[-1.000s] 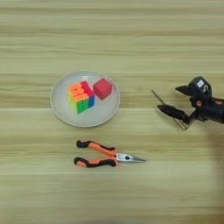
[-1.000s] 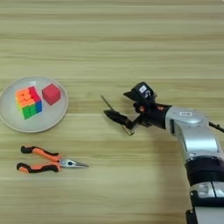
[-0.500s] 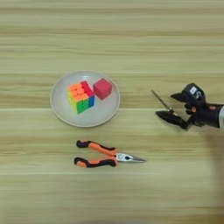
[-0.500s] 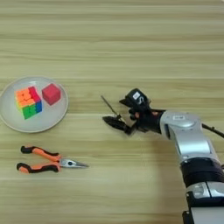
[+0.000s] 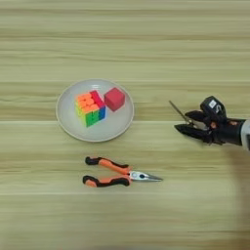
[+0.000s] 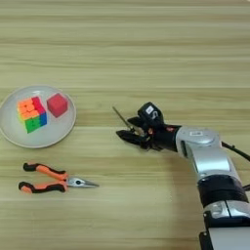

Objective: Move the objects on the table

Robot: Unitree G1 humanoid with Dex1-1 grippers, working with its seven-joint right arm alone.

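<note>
The thin screwdriver [image 5: 177, 109] lies right of centre on the table [image 5: 125, 44]. Only its metal shaft shows, pointing up-left; the handle is hidden among the fingers. My right gripper [image 5: 183, 122] comes in from the right and is closing, one black finger on each side of the screwdriver's handle end; the same gripper [image 6: 124, 126] shows with its silver forearm in the right eye view. The multicoloured puzzle cube [image 5: 90, 108] and the small red cube [image 5: 114, 98] sit side by side on the round grey plate [image 5: 68, 124]. The orange-and-black pliers [image 5: 113, 172] lie below the plate, nose pointing right.
The silver forearm [image 6: 207, 156] runs down the right side to the bottom edge in the right eye view. A thin black cable [image 6: 237, 150] trails off its right side.
My gripper has come down to the table and begun to close, so its fingers now reach further around the screwdriver. The screwdriver, plate, cubes and pliers have stayed put.
</note>
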